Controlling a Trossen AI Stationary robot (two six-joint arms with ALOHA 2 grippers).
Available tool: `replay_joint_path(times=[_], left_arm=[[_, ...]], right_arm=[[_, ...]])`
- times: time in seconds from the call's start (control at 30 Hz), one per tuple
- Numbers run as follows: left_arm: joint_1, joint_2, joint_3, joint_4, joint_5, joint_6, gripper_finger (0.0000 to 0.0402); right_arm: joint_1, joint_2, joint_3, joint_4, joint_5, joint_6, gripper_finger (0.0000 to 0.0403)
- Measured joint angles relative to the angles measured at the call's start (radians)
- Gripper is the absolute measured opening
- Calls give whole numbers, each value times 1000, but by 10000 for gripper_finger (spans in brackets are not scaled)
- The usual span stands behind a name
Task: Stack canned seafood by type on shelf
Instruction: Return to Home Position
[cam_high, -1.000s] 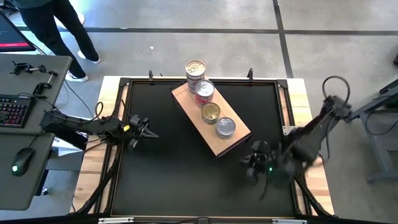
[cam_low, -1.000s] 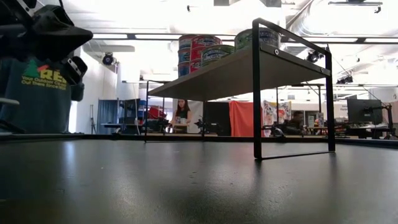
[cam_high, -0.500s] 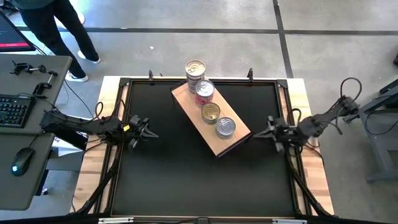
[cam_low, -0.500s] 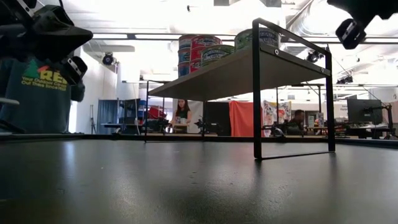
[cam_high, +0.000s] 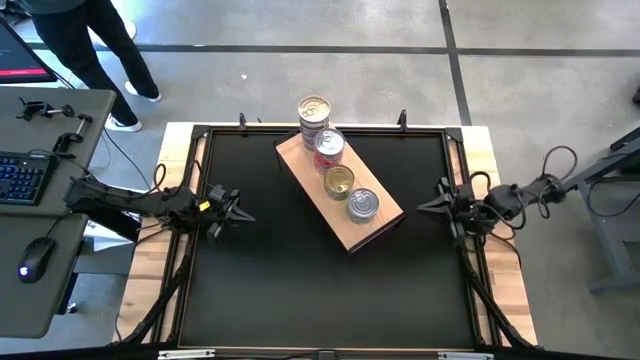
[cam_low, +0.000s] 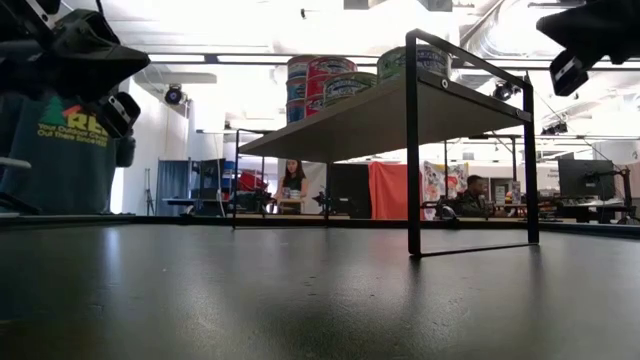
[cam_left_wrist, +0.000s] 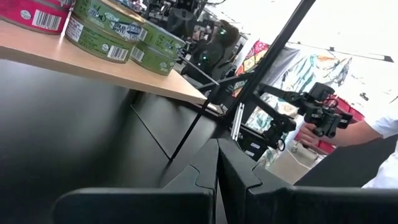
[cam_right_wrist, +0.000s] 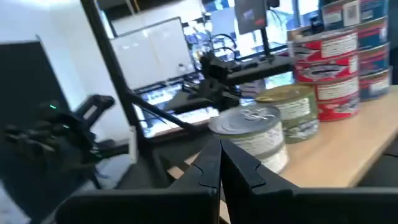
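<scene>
The canned seafood stands in several stacks along the wooden shelf, which is raised on black legs over the black table: a silver-lidded stack at the far end, a red one, a gold-lidded one and a silver one. My left gripper is shut with nothing in it at the table's left edge, pointing level toward the shelf. My right gripper is shut with nothing in it at the right edge, also pointing at the shelf; its wrist view shows the cans close ahead.
A person stands beyond the table's far left corner, next to a desk with a keyboard and mouse. The shelf's black legs stand on the table. Bare black table surface lies on the near side of the shelf.
My right gripper has drawn back from the near right part of the table toward the right edge and farther from the near edge. It has turned from pointing down to pointing level at the shelf. It has stayed shut. My left arm and the cans have kept still.
</scene>
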Motion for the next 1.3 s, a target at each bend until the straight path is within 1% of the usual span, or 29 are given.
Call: replay_joint_path(times=[0.1,0.17,0.33,0.53,0.63,0.73,0.8,0.87,1.03,1.3], left_arm=[[0,5,0,-3,0,0,1],[0,6,0,-7,0,0,1],[0,6,0,-8,0,0,1],[0,6,0,-9,0,0,1],[0,6,0,-9,0,0,1],[0,6,0,-9,0,0,1],[0,6,0,-8,0,0,1],[0,6,0,-9,0,0,1],[0,6,0,-9,0,0,1],[0,6,0,-9,0,0,1]], right_arm=[[-83,-1,1,-15,-126,33,0],[-138,0,1,-43,-184,43,0],[-248,-5,0,-119,-248,-10,0],[-279,-7,-8,-126,-327,-37,0],[-279,-6,-55,-82,-349,-39,0],[-279,-6,-138,27,-376,-39,0],[-279,-5,-190,122,-386,-30,0],[-279,6,-187,125,-386,-42,0],[-281,17,-178,122,-282,-166,0],[-279,22,-178,110,-299,-87,0]])
